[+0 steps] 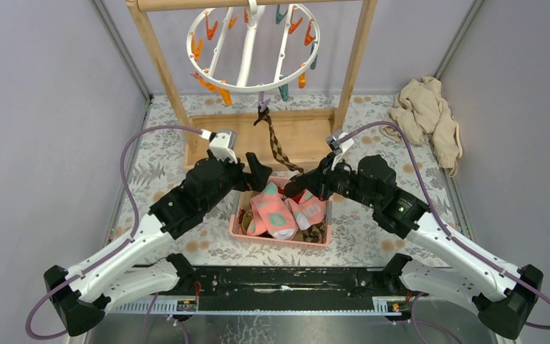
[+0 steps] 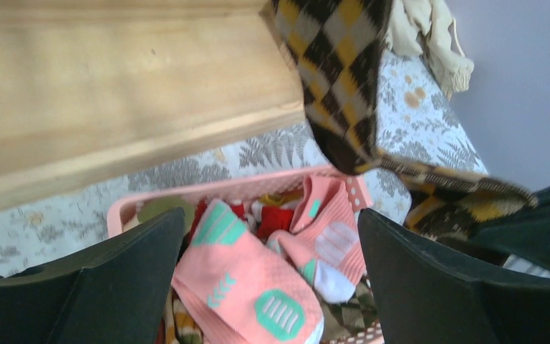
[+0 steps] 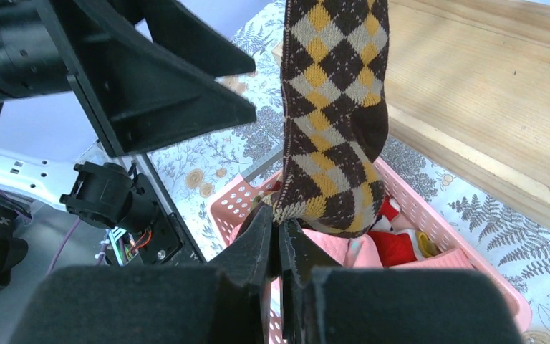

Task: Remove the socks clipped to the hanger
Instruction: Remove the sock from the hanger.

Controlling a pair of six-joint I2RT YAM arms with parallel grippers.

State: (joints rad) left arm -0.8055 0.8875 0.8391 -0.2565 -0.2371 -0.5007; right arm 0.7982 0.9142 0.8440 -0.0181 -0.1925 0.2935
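Note:
The white ring hanger (image 1: 252, 46) hangs from the wooden rack, its orange and teal clips bare. One brown-beige argyle sock (image 1: 279, 147) is still held by a purple clip (image 1: 261, 102) at the ring's near edge and stretches down and right. My right gripper (image 3: 279, 218) is shut on that sock's (image 3: 333, 107) lower hem, above the pink basket (image 1: 279, 242). My left gripper (image 2: 271, 218) is open just left of the sock (image 2: 336, 79), holding nothing, over pink socks (image 2: 251, 279) lying in the basket. In the top view both grippers, left (image 1: 258, 170) and right (image 1: 295, 190), meet at the basket's far rim.
The rack's wooden base board (image 1: 286, 132) lies just behind the basket, with its posts (image 1: 159, 64) on either side. A beige cloth heap (image 1: 430, 115) sits at the back right. Grey walls close in both sides of the flower-patterned tabletop (image 1: 172, 143).

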